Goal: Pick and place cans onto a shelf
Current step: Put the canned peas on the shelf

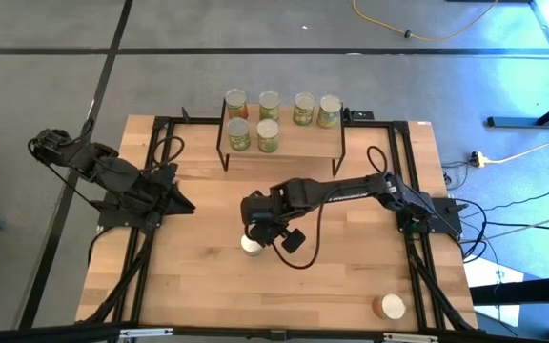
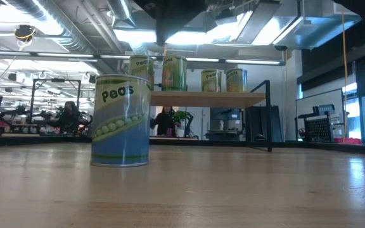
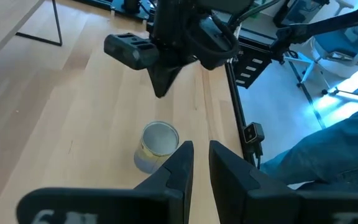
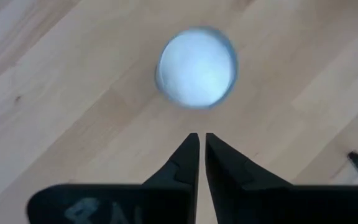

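Wood runs under everything: a pale plank table [image 1: 198, 286] edged by black rails, standing on grey floor. At its left edge the left gripper [image 1: 181, 201] waits, its fingers nearly together with only a thin gap and nothing between them. Toward the middle, at the table's far edge, the shelf [image 1: 303, 139] carries six cans [image 1: 269, 105] on its top board: four in the back row and two in front of them at the left end, so I judge six of the eight already placed. Two are left. One, the peas can [image 2: 120, 120], stands upright near the middle of the table, and the right gripper [image 1: 260, 232] hangs directly over it, fingers almost touching each other, not yet around the tin; it would have to spread them before dropping onto it. Farther right, the last can [image 1: 390, 307] sits alone near the front right corner, well apart from the rest. Beyond the table the low view shows an open workshop with bright ceiling lights, ducting, desks and a few people far back, and a yellow cable lies on the floor
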